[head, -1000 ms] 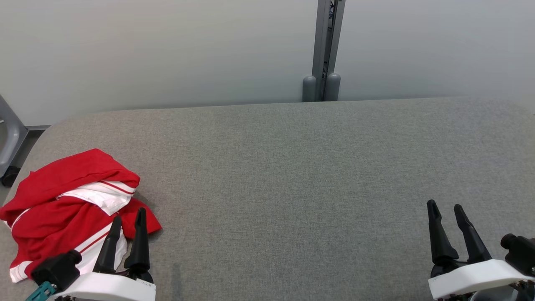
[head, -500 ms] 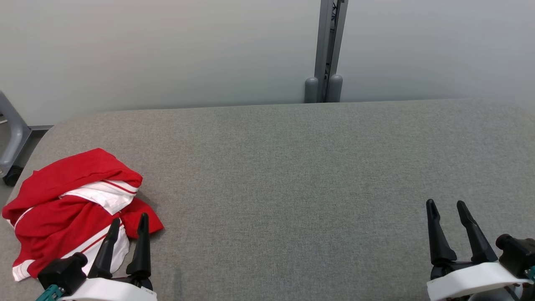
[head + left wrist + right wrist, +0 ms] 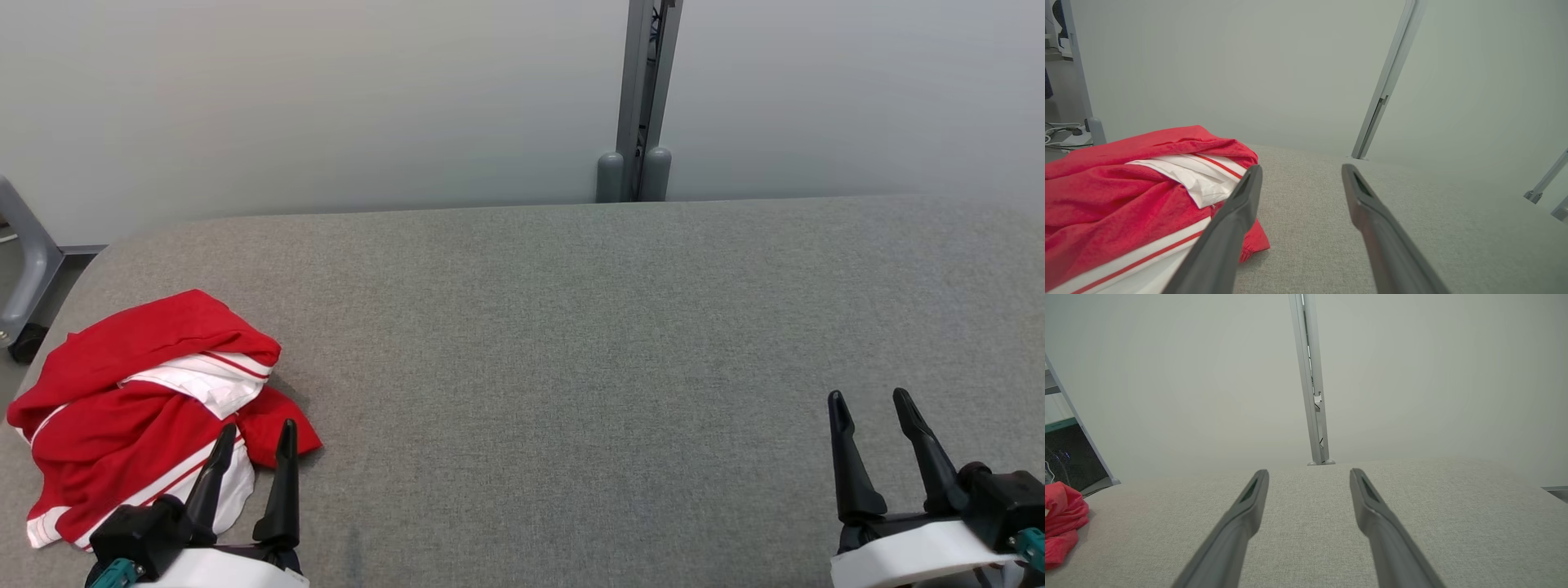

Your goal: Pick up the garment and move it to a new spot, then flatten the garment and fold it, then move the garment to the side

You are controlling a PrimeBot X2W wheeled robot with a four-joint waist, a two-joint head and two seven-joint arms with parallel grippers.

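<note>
Four fingers (image 3: 283, 482), two parted pairs; one crumpled red-and-white garment (image 3: 106, 408).

My left pincer (image 3: 258, 427) and right pincer (image 3: 868, 395) each carry two long black fingers (image 3: 849, 465) tapering to blunt tips, with a narrow recess on the inner face near each tip. Behind them sit a glossy white shell (image 3: 906, 555), a black block (image 3: 1000, 498) and a small teal fitting (image 3: 1030, 543).

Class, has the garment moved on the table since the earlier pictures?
No. Relative to the table's far edge the garment holds its place; the whole view shifted right, so the camera moved.
</note>
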